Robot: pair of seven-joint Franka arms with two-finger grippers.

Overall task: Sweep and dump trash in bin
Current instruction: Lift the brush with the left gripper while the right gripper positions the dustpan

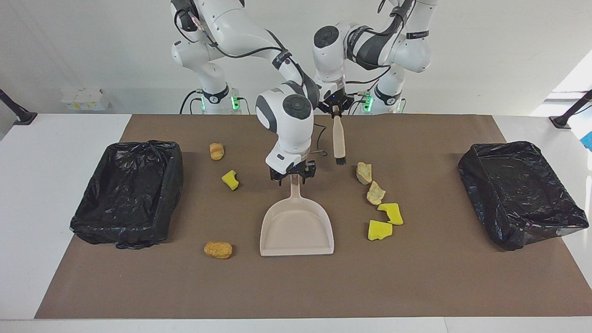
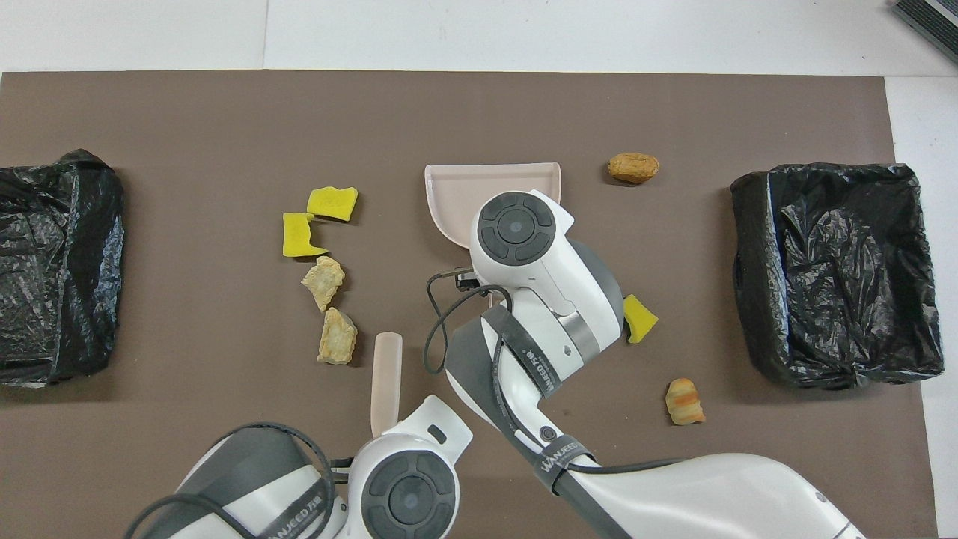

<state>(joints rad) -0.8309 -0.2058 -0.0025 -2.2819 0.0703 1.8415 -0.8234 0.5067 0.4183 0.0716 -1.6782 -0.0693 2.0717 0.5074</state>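
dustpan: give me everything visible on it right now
The beige plastic dustpan lies flat on the brown mat at mid-table, between two groups of scraps. It has a wide shallow tray with raised side walls and a straight open lip pointing away from the robots, and nothing in it. Its long narrow handle runs toward the robots, with the right gripper down at its end, fingers on either side of it; they are not yet closed on it.

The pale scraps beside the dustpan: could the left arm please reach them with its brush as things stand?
Probably yes: the left end effector holds the brush roughly level close to the pale scraps, with bare mat between.
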